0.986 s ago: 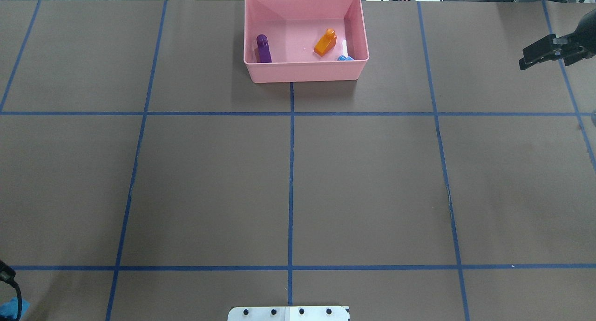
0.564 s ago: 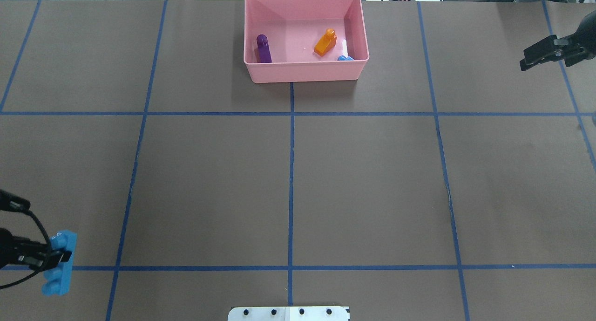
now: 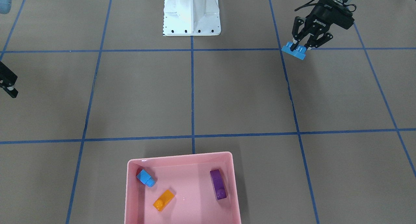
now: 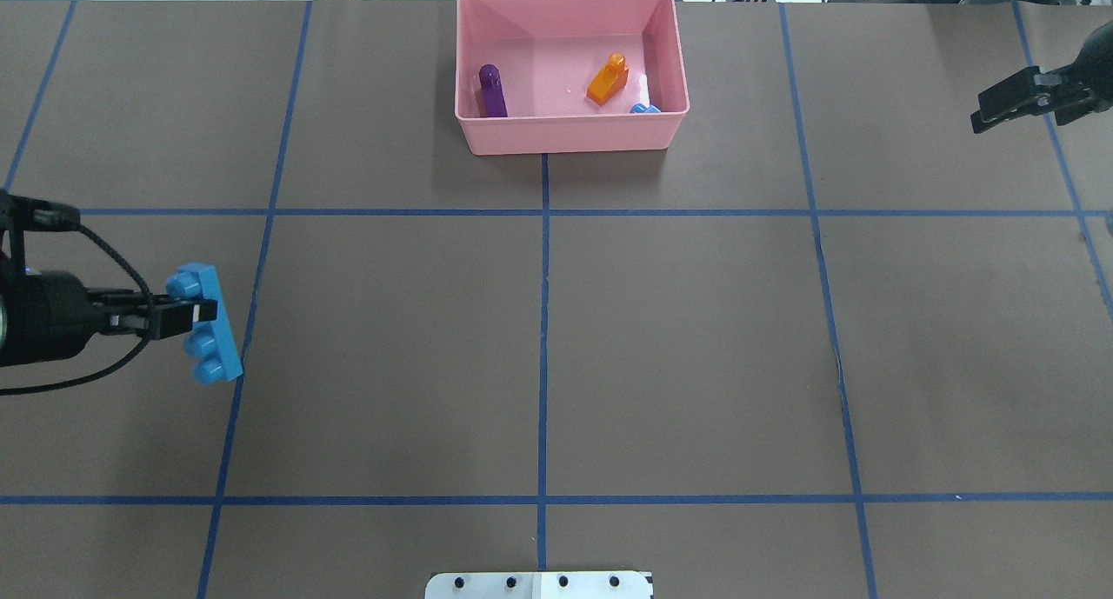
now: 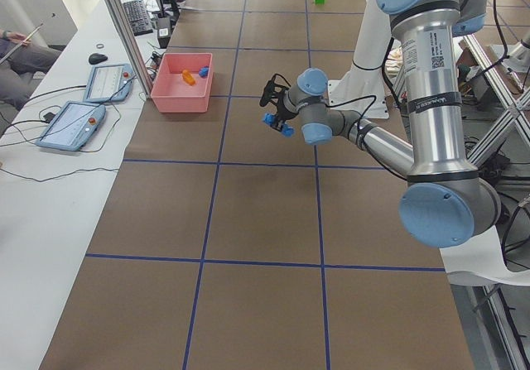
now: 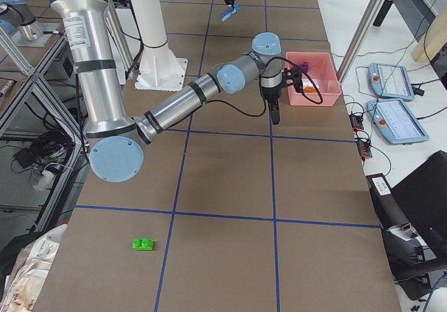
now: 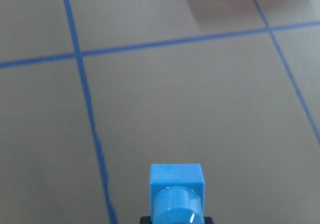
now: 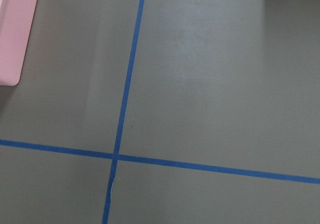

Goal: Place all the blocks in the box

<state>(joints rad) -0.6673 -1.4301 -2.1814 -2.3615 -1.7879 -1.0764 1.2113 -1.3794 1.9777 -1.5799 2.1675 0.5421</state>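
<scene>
Overhead exterior: block point(image 4: 224, 338) in left pincer point(image 4: 204, 310)

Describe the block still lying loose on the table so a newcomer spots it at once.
From the shallow pink plastic box at the table's far edge, go to the table's end on the robot's right. A small green studded plastic brick lies there alone on brown paper. It is the only green one; the others sit in the box or in the left gripper.

You see a glossy, smooth pink plastic box point(image 4: 569, 135) at twelve o'clock, a long light-blue block point(image 4: 224, 338) of shiny plastic at nine, matt brown paper point(image 4: 696, 347) underneath, and a white-painted metal base point(image 4: 539, 584) at six.
</scene>
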